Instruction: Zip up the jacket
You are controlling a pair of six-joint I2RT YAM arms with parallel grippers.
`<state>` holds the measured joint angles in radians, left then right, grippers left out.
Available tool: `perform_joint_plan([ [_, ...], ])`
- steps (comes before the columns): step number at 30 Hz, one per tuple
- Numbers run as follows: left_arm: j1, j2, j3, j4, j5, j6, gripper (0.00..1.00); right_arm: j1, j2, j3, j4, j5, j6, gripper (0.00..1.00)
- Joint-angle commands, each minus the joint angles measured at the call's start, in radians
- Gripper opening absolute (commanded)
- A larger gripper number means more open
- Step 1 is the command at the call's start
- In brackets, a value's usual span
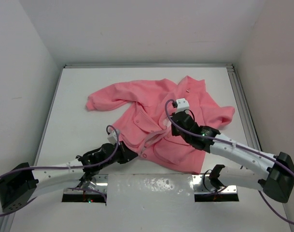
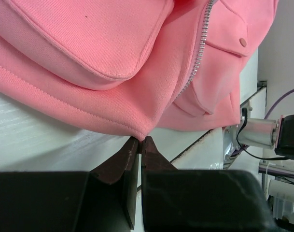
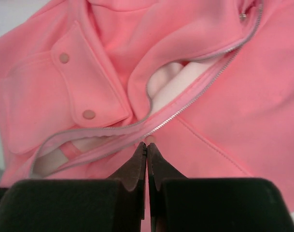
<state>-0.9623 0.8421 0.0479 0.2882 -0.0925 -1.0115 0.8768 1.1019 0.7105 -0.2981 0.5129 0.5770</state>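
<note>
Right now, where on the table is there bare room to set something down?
The widest bare patch of table lies left of the jacket, between its sleeve and the left wall. A strip runs along the back wall. The right side is tight against the rail, and the near edge is crowded by the left arm and right arm.

Rumpled pink jacket (image 1: 161, 113), zipper open

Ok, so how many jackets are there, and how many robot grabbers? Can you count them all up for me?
Pink jacket: 1
Robot grippers: 2, the left gripper and the right gripper
Total: 3
</note>
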Motion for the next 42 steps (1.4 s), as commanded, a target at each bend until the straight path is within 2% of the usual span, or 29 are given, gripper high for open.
perform_joint_plan([
  [1, -0.007, -0.04, -0.022, -0.021, 0.019, 0.025, 0.0, -0.013, -0.048, -0.008, 0.04, -0.116, -0.02, 0.0],
  [2, -0.007, -0.043, -0.016, -0.024, 0.019, 0.025, 0.0, -0.012, -0.06, -0.032, 0.092, -0.287, -0.013, 0.0],
  [4, -0.009, -0.043, -0.005, -0.02, 0.017, 0.025, 0.0, -0.006, -0.062, -0.132, 0.184, -0.495, 0.001, 0.0],
  [5, -0.007, -0.043, -0.008, -0.011, 0.016, 0.022, 0.0, 0.001, -0.06, -0.173, 0.297, -0.618, 0.041, 0.0],
  [8, -0.007, -0.035, -0.02, 0.028, 0.019, 0.004, 0.0, 0.017, -0.012, -0.304, 0.501, -0.733, 0.081, 0.03],
  [9, -0.007, -0.026, -0.02, 0.031, 0.02, 0.001, 0.0, 0.021, 0.005, -0.321, 0.54, -0.735, 0.087, 0.08],
  [11, -0.007, -0.02, -0.022, 0.025, 0.01, -0.016, 0.01, 0.021, 0.06, -0.335, 0.594, -0.74, 0.084, 0.1],
  [12, -0.007, -0.017, -0.028, 0.031, 0.004, -0.022, 0.06, 0.022, 0.079, -0.333, 0.596, -0.738, 0.087, 0.11],
  [13, -0.007, -0.015, -0.034, 0.037, 0.001, -0.035, 0.18, 0.021, 0.096, -0.33, 0.599, -0.738, 0.086, 0.11],
  [16, -0.007, 0.003, -0.04, 0.051, 0.0, -0.038, 0.34, 0.021, 0.139, -0.345, 0.651, -0.74, 0.102, 0.07],
  [21, -0.007, 0.06, -0.048, 0.135, 0.013, -0.067, 0.45, 0.022, 0.15, -0.358, 0.682, -0.717, 0.115, 0.06],
  [29, -0.007, 0.202, -0.048, 0.296, 0.011, -0.079, 0.46, 0.024, 0.075, -0.367, 0.656, -0.725, 0.124, 0.06],
  [33, -0.009, 0.261, -0.075, 0.38, -0.009, -0.11, 0.39, 0.022, 0.027, -0.378, 0.637, -0.72, 0.13, 0.06],
  [40, -0.018, 0.258, -0.131, 0.423, -0.116, -0.168, 0.33, 0.024, -0.019, -0.39, 0.617, -0.714, 0.135, 0.05],
  [42, -0.021, 0.258, -0.134, 0.434, -0.133, -0.179, 0.27, 0.024, -0.027, -0.394, 0.623, -0.715, 0.142, 0.06],
])
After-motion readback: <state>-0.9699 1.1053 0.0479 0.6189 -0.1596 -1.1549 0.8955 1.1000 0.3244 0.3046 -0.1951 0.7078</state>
